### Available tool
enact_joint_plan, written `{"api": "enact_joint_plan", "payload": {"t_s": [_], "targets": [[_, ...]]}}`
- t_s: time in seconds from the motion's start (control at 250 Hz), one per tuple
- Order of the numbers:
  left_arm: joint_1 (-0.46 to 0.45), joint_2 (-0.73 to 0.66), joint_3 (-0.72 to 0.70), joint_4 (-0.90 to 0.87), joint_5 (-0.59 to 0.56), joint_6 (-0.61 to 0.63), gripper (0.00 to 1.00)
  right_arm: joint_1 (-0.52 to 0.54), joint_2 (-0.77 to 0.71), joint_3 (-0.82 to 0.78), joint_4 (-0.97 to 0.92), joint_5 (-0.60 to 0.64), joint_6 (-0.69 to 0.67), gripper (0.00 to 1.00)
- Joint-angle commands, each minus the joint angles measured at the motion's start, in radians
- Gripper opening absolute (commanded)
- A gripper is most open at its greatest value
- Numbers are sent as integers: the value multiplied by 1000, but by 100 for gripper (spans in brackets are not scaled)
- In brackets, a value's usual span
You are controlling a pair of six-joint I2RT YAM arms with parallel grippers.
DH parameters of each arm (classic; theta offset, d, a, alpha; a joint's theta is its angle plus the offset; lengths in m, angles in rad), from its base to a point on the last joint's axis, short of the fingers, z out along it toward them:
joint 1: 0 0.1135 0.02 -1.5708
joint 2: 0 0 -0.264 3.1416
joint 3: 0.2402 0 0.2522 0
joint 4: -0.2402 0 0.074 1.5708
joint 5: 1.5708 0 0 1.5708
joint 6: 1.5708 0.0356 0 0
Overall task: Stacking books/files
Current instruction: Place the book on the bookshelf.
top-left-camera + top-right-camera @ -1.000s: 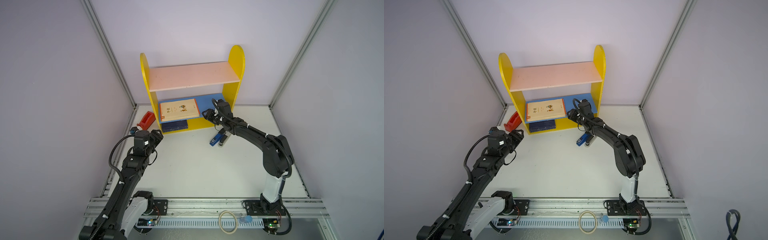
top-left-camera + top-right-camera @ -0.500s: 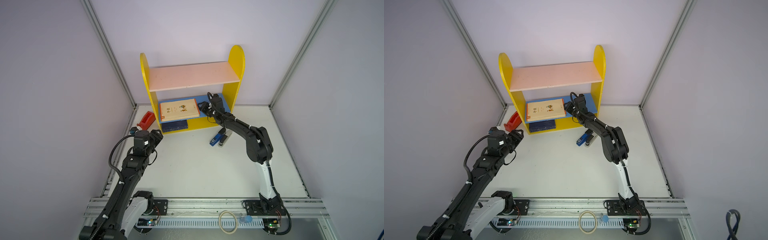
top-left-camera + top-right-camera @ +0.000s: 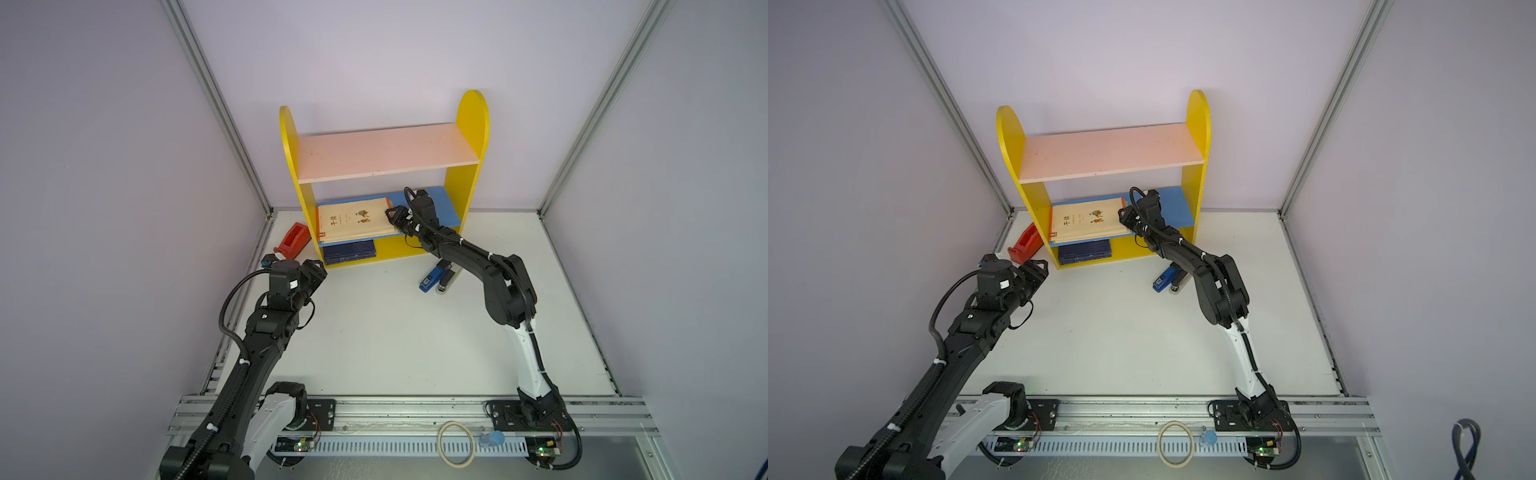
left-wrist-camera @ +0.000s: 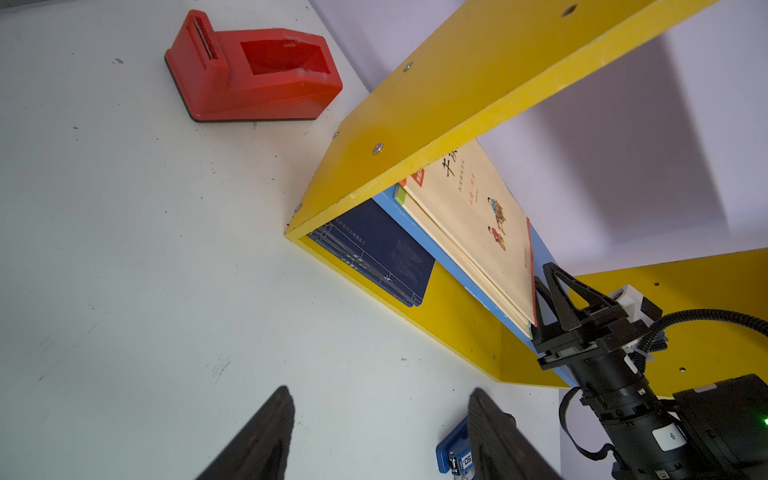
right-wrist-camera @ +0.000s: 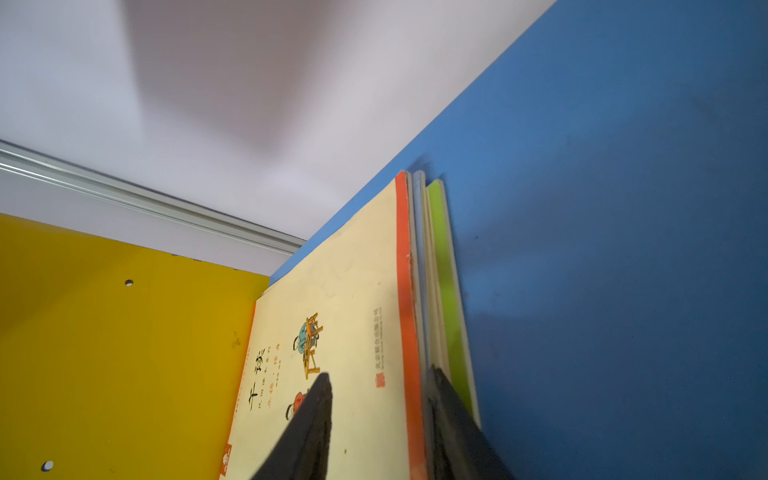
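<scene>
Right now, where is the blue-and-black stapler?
In both top views the stapler lies on the white table, just in front of the yellow shelf unit's right end, partly hidden under the right arm.

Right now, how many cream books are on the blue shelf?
3, in one flat stack on the blue shelf: the orange-edged top book, a blue-edged one beneath, a green-edged one at the bottom. More could be hidden between.
</scene>
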Motion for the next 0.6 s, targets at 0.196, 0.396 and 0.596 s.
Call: {"api": "enact_joint_plan", "payload": {"t_s": [0.196,0.396,0.596], "targets": [[2,-4,6,20,9,3,69,-19,-47,15,-168,23,-34,42],[3,-5,8,18,0,9,69,-39,-134,66,-314,71,-142,46],[0,-21,-9,29,-47,33,75,-31,-358,-169,-326,133,-287,47]]}}
